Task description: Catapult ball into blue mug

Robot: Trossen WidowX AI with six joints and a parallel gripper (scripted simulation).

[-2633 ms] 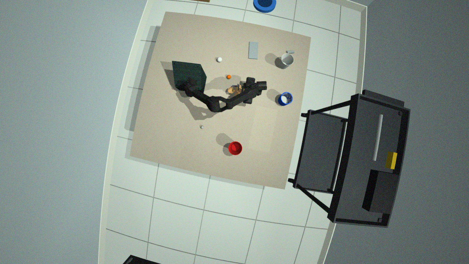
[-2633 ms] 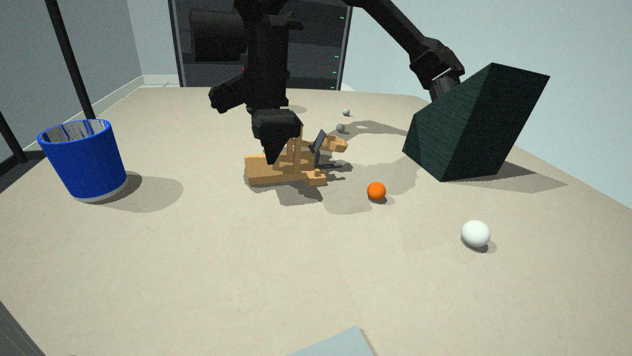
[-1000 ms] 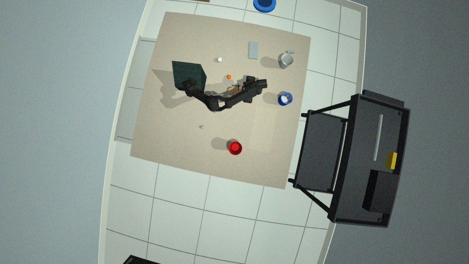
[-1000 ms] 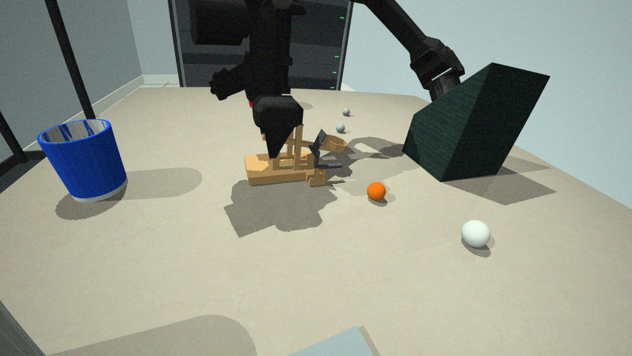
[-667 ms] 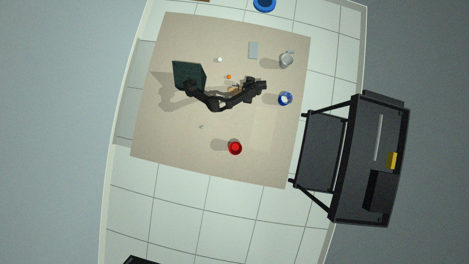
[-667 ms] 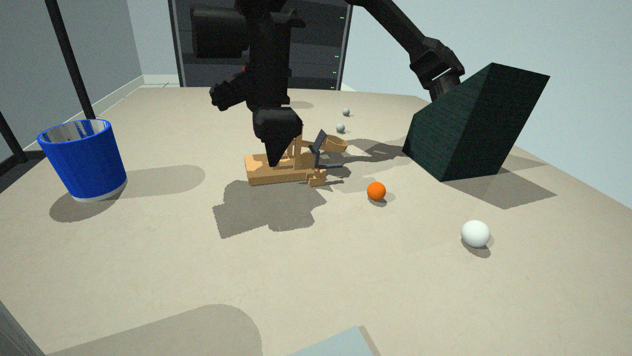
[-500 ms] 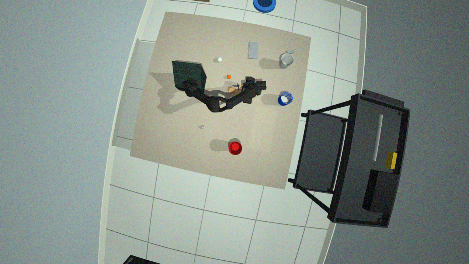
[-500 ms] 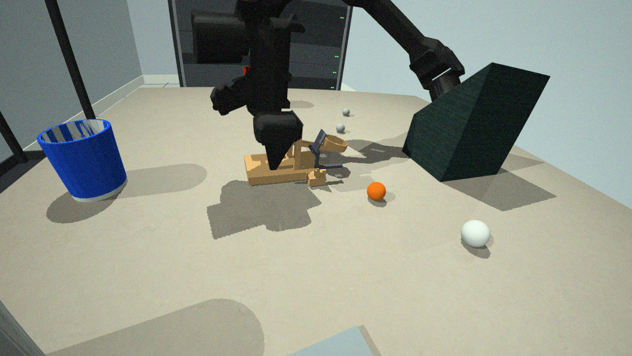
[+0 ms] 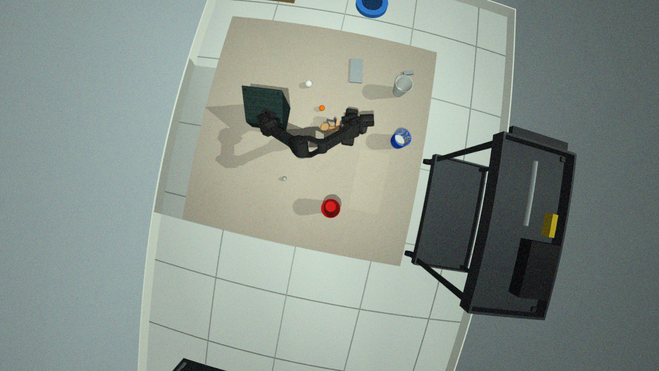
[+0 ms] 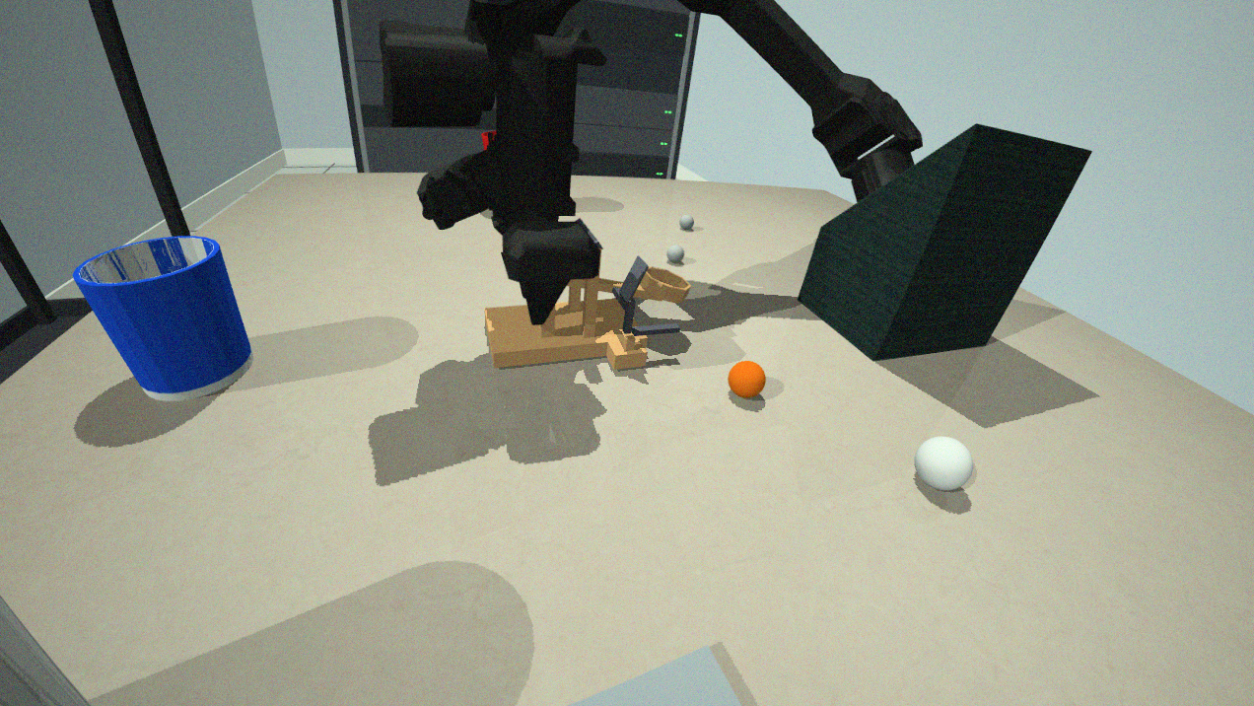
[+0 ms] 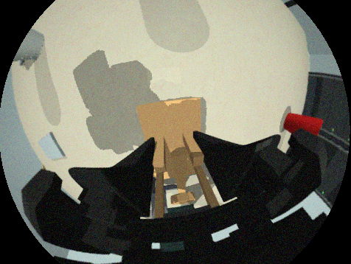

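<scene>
Exterior: the gripper [image 10: 540, 309] [image 11: 174, 137] straddles the catapult's [image 10: 543, 340] [image 11: 171, 110] uprights closely.

So the room's got pale blue-grey walls, and the floor is big pale tiles [image 9: 251, 299] with thin dark grout lines. There's 1 large beige mat [image 9: 258, 202] [image 10: 790, 543] [image 11: 243, 81] laid over them. Off to one side is a black-framed desk [image 9: 479, 220] with a dark grey top, and 1 yellow block [image 9: 549, 225], 1 pale rod [image 9: 531, 193] and 1 black box [image 9: 537, 268] sit on it. The exterior view shows a dark rack cabinet [image 10: 351, 105] at the back with 4 pairs of green lights showing. Light's kinda dim, shadows on the mat are clear.
</scene>
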